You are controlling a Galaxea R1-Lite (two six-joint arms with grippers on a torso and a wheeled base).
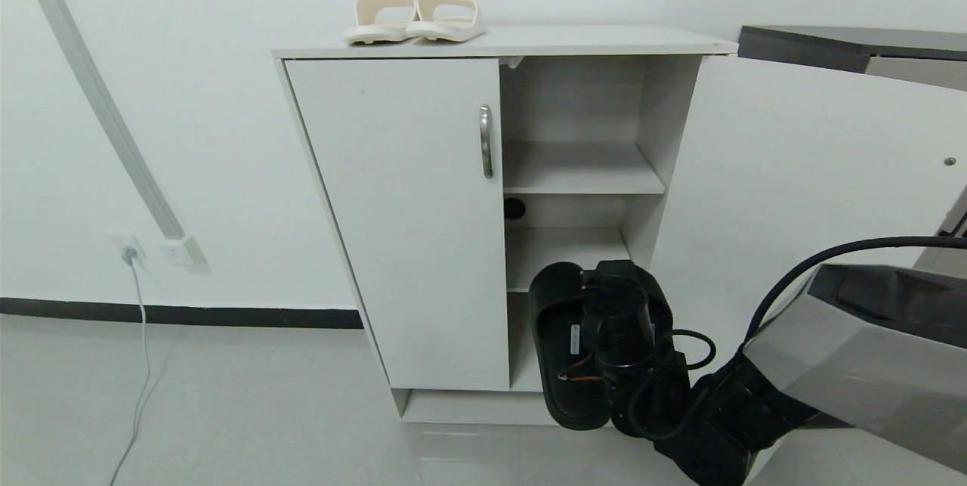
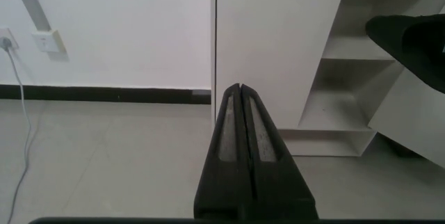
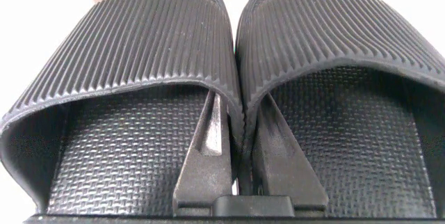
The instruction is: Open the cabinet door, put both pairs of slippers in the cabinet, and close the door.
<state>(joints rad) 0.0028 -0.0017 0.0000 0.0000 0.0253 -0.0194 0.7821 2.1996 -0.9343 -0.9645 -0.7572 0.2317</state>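
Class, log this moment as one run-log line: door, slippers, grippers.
right cabinet door open | black slippers clamped in right gripper, before lower shelves | beige slippers on cabinet top | left gripper shut, empty

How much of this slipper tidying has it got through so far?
The right door of the cabinet stands open, so that step looks done. The right gripper pinches the black slippers in front of the open shelves, not yet inside. The cream slippers sit on the cabinet top; closing the door comes last.

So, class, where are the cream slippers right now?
In the head view the cream slippers sit side by side on top of the cabinet, at its left end, above the closed left door.
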